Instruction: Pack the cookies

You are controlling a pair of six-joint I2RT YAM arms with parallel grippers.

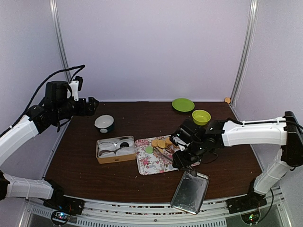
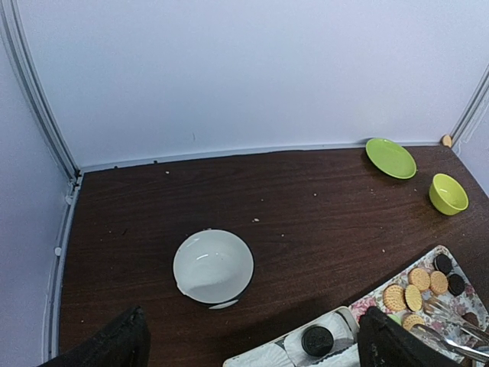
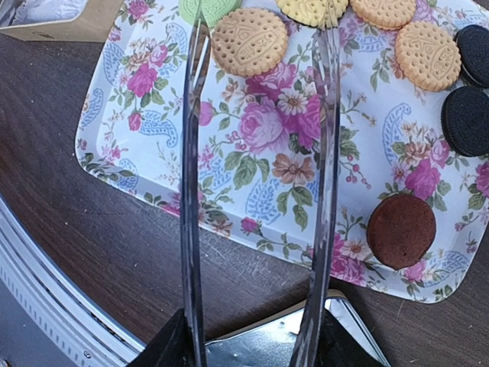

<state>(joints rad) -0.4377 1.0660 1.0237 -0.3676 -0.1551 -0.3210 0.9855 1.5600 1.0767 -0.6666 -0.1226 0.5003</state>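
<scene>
The cookies lie on a floral tray (image 1: 150,166): orange-yellow ones (image 1: 162,143), a light green one (image 1: 149,149), and in the right wrist view orange ones (image 3: 249,41), black ones (image 3: 467,118) and a dark red one (image 3: 401,229). One black cookie (image 2: 315,340) sits in a paper cup in the box (image 1: 115,151). My right gripper (image 1: 182,144) holds metal tongs (image 3: 191,153), whose arms are spread over the tray with nothing between them. My left gripper (image 1: 92,105) is open and empty, raised above the table's far left.
A white bowl (image 2: 213,267) stands below the left gripper. A green plate (image 1: 182,104) and a yellow-green bowl (image 1: 201,116) stand at the back right. A metal tin lid (image 1: 190,191) lies at the front edge, under the right wrist.
</scene>
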